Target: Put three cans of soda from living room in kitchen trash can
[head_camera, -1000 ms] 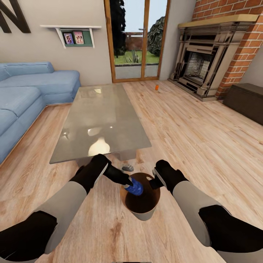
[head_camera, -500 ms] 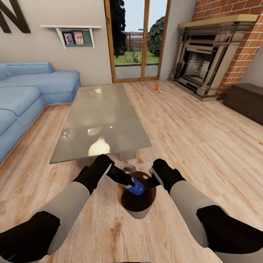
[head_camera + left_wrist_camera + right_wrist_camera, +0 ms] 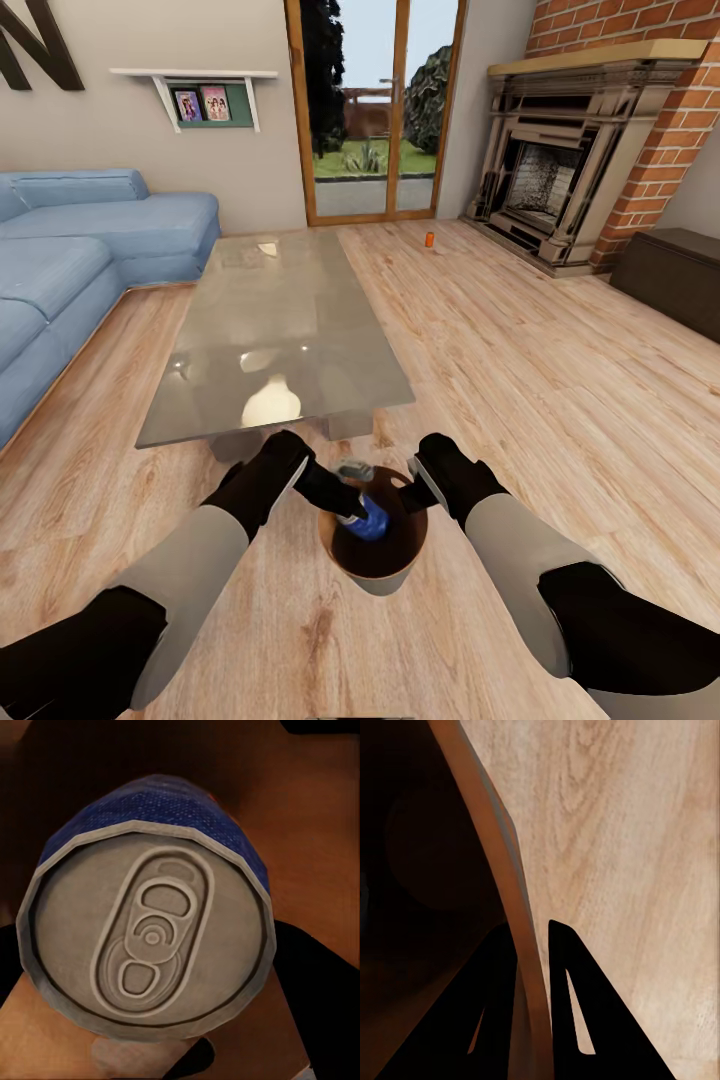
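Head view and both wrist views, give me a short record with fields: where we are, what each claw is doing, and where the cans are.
room: living room, beside the glass-topped low table
left claw: shut on the blue can, held over the bucket's opening
right claw: shut on the rim of the bucket, one finger inside, one outside
bucket: held above the wood floor
orange can: upright on the floor near the glass doors
third can: cannot tell

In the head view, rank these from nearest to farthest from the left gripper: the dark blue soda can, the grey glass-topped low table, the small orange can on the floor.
1. Dark blue soda can, between the left gripper jaws, over the pale grey bucket.
2. Grey glass-topped low table, just ahead of both arms.
3. Small orange can, far across the wooden floor, near the brick fireplace.
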You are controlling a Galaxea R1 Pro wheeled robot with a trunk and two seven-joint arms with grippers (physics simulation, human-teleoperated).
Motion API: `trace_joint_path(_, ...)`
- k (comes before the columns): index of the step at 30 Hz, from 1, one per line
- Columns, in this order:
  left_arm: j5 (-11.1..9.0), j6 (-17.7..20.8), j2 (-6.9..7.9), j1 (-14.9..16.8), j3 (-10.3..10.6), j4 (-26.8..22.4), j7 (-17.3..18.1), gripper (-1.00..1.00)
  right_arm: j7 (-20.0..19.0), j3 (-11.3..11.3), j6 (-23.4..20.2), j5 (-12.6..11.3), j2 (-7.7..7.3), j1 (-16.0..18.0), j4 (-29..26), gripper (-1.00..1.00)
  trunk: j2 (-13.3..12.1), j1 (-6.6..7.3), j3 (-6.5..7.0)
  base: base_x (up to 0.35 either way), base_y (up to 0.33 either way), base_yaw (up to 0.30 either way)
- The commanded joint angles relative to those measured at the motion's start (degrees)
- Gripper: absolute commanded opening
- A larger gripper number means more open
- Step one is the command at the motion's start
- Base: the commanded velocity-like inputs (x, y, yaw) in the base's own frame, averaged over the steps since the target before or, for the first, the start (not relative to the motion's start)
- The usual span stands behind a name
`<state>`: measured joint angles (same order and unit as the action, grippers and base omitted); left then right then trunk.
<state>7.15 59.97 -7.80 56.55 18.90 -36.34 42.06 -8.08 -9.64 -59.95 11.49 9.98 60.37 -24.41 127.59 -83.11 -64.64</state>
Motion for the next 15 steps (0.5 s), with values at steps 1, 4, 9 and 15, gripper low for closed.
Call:
trace_joint_path(1,-0.2,0.0,-0.06,-0.1,0.0,0.4,-0.8,-1.0,-0.3,0.1,-0.1,-1.2,0.02,0.0,0.0,-1.0,0.0,0.0,0.0,0.0,0.0,0.0)
trace_joint_path(4,-0.2,-0.1,-0.17,-0.2,0.2,1.6,-1.6,-1.0,-0.3,0.1,-0.1,-1.2,0.02,0.0,-0.1,-1.0,0.0,0.0,0.0,0.0,0.0,0.0)
trace_joint_path(9,-0.3,-2.4,-0.29,-0.3,0.3,4.2,-2.2,-1.0,-0.3,0.1,-0.1,-1.3,0.02,0.0,-0.1,-1.0,0.0,0.0,0.0,0.0,0.0,0.0)
trace_joint_path(15,-0.7,-4.0,-0.7,-0.3,0.4,5.0,-2.3,-1.0,-0.4,0.1,-0.1,-1.4,0.02,0.0,-0.1,-1.0,0.0,0.0,0.0,0.0,0.0,0.0)
